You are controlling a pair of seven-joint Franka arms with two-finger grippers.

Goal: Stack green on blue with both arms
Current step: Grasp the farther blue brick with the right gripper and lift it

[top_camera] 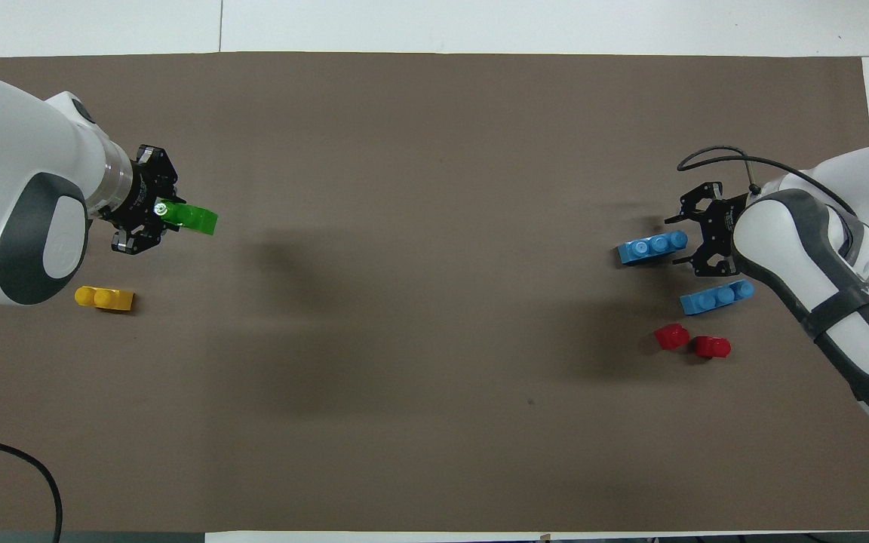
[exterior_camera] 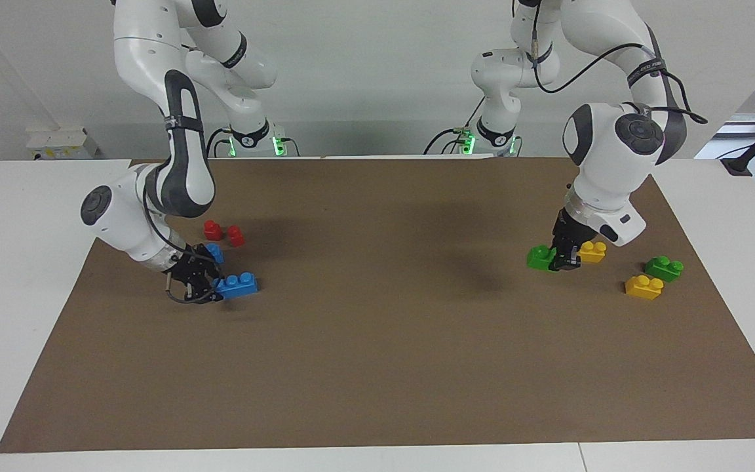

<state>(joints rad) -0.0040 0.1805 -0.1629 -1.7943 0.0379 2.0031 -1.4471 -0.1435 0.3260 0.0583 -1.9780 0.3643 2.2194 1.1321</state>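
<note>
Pincer left (exterior_camera: 562, 257), mine, grips the green brick (exterior_camera: 539, 257) over the desk (exterior_camera: 377, 367); pincer right (exterior_camera: 202, 283) closes on the blue brick's (exterior_camera: 238, 284) end, where an off-centre hold may let it twist.

Green brick (exterior_camera: 540, 257) lifted, blue brick (exterior_camera: 238, 284) on mat

Both arms bent low, left claw (exterior_camera: 564, 261) gripping and right claw (exterior_camera: 210, 290) closing.
</note>
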